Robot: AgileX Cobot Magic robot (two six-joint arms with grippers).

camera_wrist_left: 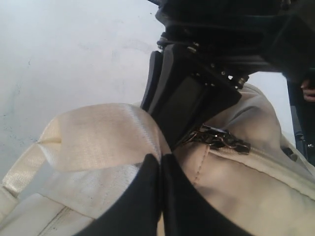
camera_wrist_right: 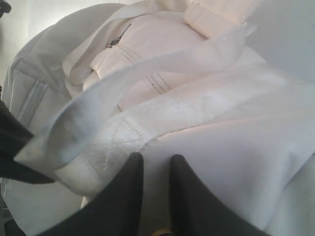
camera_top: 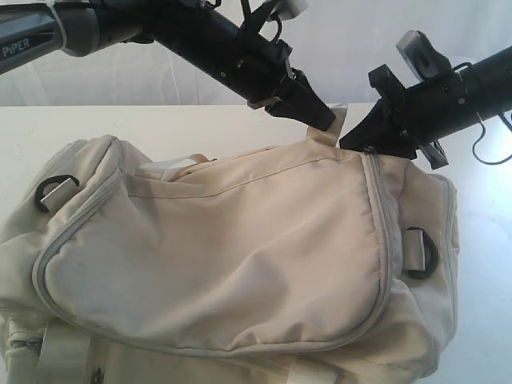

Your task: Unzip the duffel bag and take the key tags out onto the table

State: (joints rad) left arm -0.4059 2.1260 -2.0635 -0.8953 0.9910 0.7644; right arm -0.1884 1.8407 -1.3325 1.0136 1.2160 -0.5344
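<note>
- The duffel bag [camera_top: 240,264] lies on the white tabletop [camera_top: 120,124], taking up most of the lower exterior view
- Its grey zipper [camera_top: 384,240] curves around the big cream panel, and the stretch in view is closed
- The metal zipper pull [camera_wrist_left: 221,140] sits at the top of that line on the bag's upper right edge, lying flat along the seam
- A satin-white strap [camera_wrist_left: 98,142] rises from the top of the bag, just beside the pull
- One black D-ring [camera_top: 54,190] shows at the bag's left end and another D-ring [camera_top: 422,254] at its right end
- The left fingers [camera_wrist_left: 142,196] are pressed together and pinch the end of the strap, holding it up above the bag
- The right fingers [camera_wrist_right: 130,191] stand nearly closed with a narrow gap. Their tips are down on the bag fabric right at the near end of the zipper pull, close beside the left fingers
- I cannot tell whether the right fingers actually have hold of the pull
</note>
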